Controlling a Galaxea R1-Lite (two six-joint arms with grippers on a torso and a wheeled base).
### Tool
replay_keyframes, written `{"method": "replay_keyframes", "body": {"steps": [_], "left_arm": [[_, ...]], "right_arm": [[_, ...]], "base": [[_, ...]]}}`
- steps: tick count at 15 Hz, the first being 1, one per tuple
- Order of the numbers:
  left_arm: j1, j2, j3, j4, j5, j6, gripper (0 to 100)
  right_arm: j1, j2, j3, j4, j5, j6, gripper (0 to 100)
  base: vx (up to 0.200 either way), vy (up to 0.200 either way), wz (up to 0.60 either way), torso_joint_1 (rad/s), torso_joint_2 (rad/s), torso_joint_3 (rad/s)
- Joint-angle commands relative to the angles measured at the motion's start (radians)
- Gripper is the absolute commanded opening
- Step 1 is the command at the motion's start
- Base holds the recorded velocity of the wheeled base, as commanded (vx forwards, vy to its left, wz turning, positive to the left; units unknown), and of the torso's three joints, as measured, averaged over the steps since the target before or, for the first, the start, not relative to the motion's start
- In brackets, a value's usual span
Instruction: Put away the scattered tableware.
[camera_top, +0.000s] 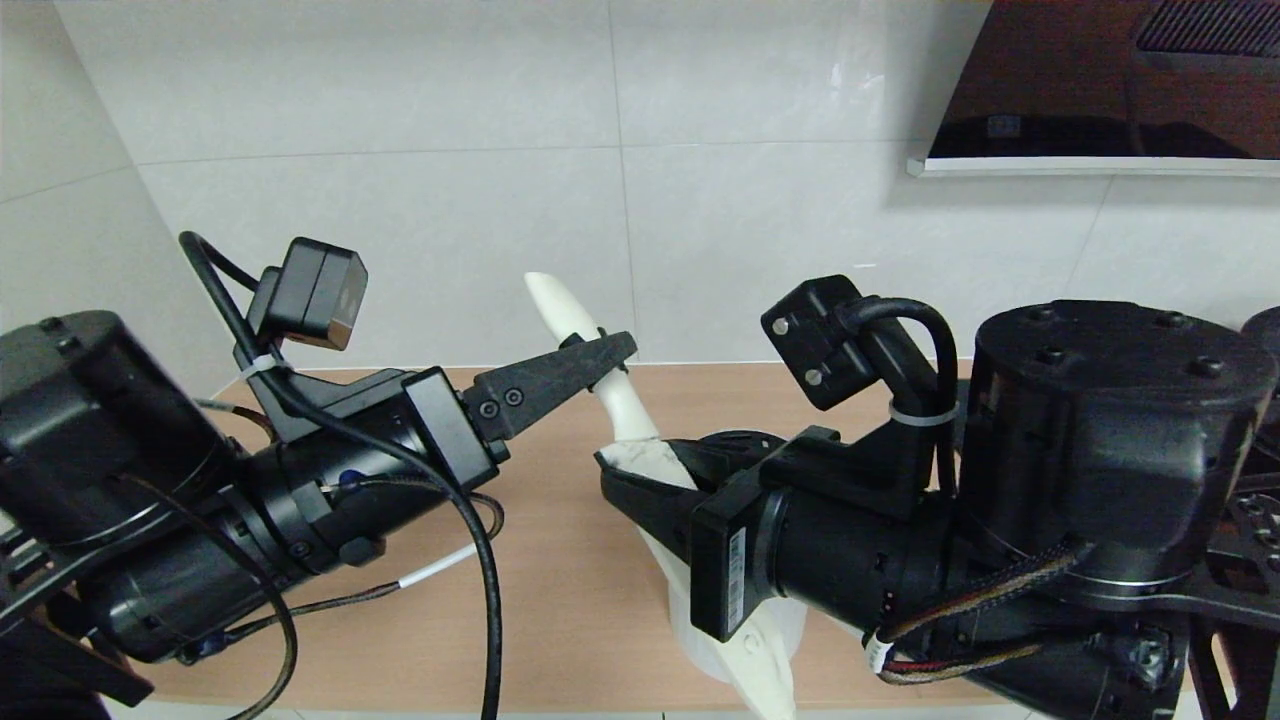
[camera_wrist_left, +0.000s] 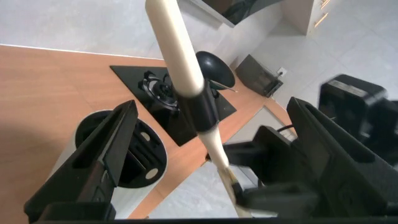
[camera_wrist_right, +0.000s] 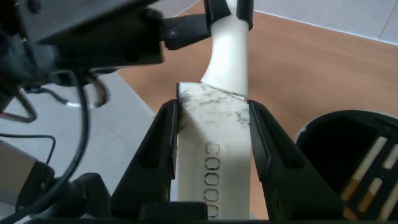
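Right gripper (camera_wrist_right: 212, 115) is clamped on the wide, scuffed slotted sheath of the white-handled knife, which is tilted above the wooden counter (camera_top: 560, 560) with its handle up; the slots show in the right wrist view. Left gripper (camera_wrist_left: 211, 106) jaws stand apart on either side of the handle, a gap the head view hides. Left wrist view also shows a round black holder (camera_wrist_left: 149, 158) on the counter beside a black hob (camera_wrist_left: 140, 78).

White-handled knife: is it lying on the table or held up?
Held up. The right hand grips the white-handled knife by its sheath, above the table.
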Motion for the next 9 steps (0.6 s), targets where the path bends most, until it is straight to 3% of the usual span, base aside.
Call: {"method": "replay_keyframes", "body": {"steps": [1, 9], "left_arm": [[0.000, 0.003, 0.000, 0.000, 0.000, -0.001, 100], [-0.003, 0.011, 0.000, 0.000, 0.014, -0.001, 100]], "right_arm": [[0.008, 0.004, 0.002, -0.001, -0.002, 0.000, 0], [0.027, 0.004, 0.009, -0.001, -0.004, -0.006, 0]], "base": [[0.000, 0.000, 0.00, 0.000, 0.00, 0.000], [0.000, 0.000, 0.00, 0.000, 0.00, 0.000]]}}
